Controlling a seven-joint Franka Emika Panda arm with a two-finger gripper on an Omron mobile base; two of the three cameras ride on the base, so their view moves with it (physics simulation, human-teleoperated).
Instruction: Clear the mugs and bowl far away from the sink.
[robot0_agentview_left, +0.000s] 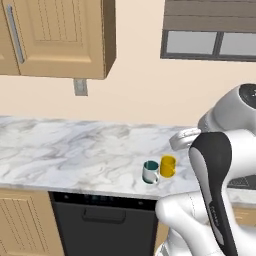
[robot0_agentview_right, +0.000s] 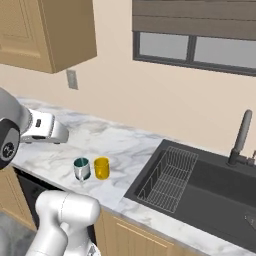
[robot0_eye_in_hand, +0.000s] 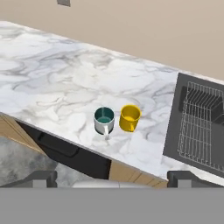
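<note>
We've got the claw (robot0_eye_in_hand: 111, 179) open and empty above the tabletop (robot0_eye_in_hand: 48, 83), teal mug (robot0_eye_in_hand: 104, 120) and yellow mug (robot0_eye_in_hand: 130, 118) side by side near the front edge, a short way from the sink (robot0_agentview_right: 210, 192); neither cleared.

A white marble countertop (robot0_agentview_left: 65, 150) with grey veining runs along a plain beige wall (robot0_agentview_right: 115, 95). Light wood upper cabinets (robot0_agentview_left: 60, 35) hang at the left, with 1 grey wall outlet (robot0_agentview_left: 80, 87) just below them. A dark-framed window (robot0_agentview_right: 195, 50) under a brown blind sits to the right. Below the counter, a black dishwasher (robot0_agentview_left: 102, 225) stands between light wood base cabinets (robot0_agentview_left: 25, 222). The floor (robot0_eye_in_hand: 26, 162) is mottled grey.
</note>
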